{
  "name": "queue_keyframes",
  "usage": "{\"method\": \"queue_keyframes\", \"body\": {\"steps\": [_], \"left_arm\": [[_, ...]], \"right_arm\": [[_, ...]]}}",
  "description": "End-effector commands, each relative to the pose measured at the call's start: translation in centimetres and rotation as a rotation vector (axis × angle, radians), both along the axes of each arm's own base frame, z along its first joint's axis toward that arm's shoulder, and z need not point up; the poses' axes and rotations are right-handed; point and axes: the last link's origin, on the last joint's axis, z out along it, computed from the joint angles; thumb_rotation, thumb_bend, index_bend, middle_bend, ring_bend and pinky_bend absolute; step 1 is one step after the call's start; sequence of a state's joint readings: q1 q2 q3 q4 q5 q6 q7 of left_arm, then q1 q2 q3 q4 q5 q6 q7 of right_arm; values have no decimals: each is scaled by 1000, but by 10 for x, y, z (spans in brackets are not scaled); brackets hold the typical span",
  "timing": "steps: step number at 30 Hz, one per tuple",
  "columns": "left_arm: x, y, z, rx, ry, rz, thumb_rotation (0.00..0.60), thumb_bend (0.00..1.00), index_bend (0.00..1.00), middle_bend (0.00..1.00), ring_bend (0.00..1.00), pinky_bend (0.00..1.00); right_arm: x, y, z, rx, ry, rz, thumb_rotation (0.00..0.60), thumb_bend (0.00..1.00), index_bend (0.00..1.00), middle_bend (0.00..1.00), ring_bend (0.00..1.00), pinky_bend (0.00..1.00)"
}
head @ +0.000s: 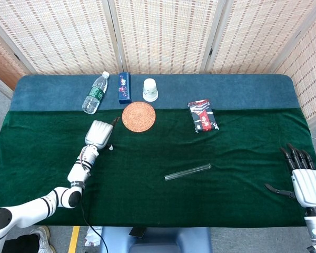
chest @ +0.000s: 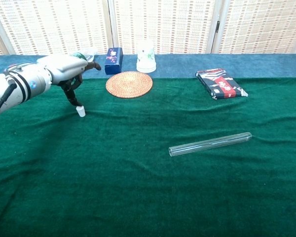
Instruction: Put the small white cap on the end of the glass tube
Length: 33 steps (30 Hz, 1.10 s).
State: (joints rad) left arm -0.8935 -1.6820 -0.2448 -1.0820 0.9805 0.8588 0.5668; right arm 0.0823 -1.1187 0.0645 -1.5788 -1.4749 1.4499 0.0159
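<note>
Small white cap point(chest: 81, 111) is seen on the green cloth of the counter point(chest: 138, 197), at the far left, directly under a dark fingertip point(chest: 75, 101) of the left hand point(chest: 64, 70). One finger is pointed down at it and appears to be touching its top, but whether it is actually pinched or only touched cannot be told from either view; the cap looks to be at cloth level, possibly just off it.

Glass tube point(chest: 210, 143) is lying flat near the counter middle, well apart from the cap, both ends bare. Nothing is fitted on it.

Right hand point(head: 305, 179) is held above the far right counter edge, fingers spread and straight, nothing held, well apart from the tube.

Progress judged as early: cap pickup is in hand at best. Remaining: cap to be secured and carried across to the tube, tube probably to be steadied, cap to be pushed onto one end.
</note>
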Motion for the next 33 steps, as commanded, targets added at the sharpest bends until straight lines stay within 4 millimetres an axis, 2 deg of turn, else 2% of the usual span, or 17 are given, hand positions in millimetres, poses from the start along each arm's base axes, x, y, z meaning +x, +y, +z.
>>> {"method": "queue_keyframes", "body": {"steps": [1,11,17,21,25,33], "left_arm": [[0,0,-1,-1,2,3,600,147,115,847,786,736],[3,-2,9,23,-9,-18,600,147,98,847,786,736],[5,-10,26,12,-53,-39,600,151,107,852,790,744],[6,-24,38,-29,-121,-60,600,160,280,874,809,754],[4,-37,44,-73,-132,-98,600,243,412,901,832,783],[1,-45,28,-130,-136,-114,600,326,482,961,878,830]], "right_arm": [[-1,0,0,-2,-2,-1,400,40,0,0,20,0],[-2,1,0,-4,-7,2,401,40,0,0,19,0],[0,1,1,-7,-9,11,399,39,0,0,19,0],[0,2,1,-9,-14,13,400,40,0,0,20,0],[0,2,-1,-1,-19,15,400,39,0,0,32,0],[1,3,-3,7,-23,22,401,39,0,0,39,0]]}}
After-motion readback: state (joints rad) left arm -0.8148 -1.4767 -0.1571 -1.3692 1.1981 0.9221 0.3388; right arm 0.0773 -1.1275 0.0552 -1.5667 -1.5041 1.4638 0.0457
